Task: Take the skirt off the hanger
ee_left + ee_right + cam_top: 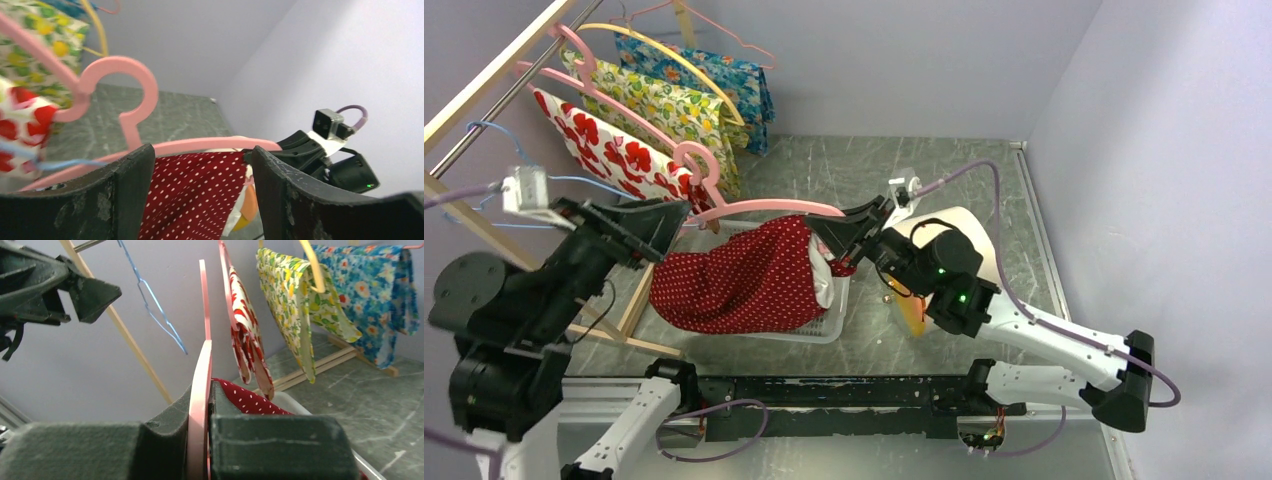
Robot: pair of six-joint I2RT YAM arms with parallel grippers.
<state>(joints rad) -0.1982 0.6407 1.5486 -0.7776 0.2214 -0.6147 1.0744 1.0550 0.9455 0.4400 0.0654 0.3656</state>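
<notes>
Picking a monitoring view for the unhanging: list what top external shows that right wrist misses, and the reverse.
Only top external: the black base rail and the whole red dotted skirt sagging. Only right wrist: the right gripper pinching the pink hanger, seen edge-on. Both: hanger, skirt, left gripper, hanging floral garments.

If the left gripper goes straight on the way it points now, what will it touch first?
Probably the hanger, at its bar, with the skirt just below it. Both show right ahead, between the fingers of the open left gripper. Depth is unclear, so the skirt could come first.
</notes>
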